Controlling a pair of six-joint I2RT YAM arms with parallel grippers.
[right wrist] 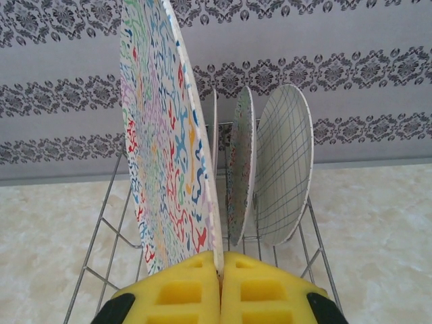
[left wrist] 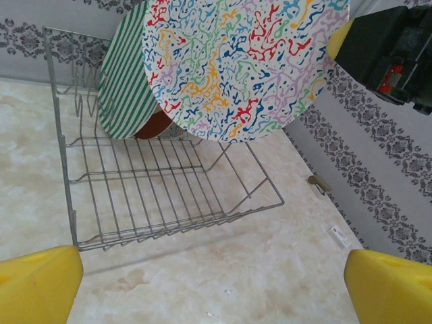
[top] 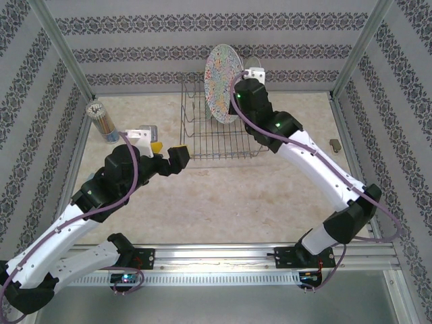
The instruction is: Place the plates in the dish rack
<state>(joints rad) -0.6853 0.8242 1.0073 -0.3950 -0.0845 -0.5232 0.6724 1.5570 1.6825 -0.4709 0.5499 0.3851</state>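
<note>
Right tool (right wrist: 221, 273) clamps floral plate (right wrist: 160, 135) (over rack (left wrist: 155, 202)).

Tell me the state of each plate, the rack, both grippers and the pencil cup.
held floral plate: upright, gripped at its rim over the rack
second floral plate: standing in the rack
checked plate: standing in the rack
striped plate: standing in the rack
dish rack: partly loaded, near slots free
right gripper: shut on the held floral plate
left gripper: open, empty
pencil cup: upright
</note>
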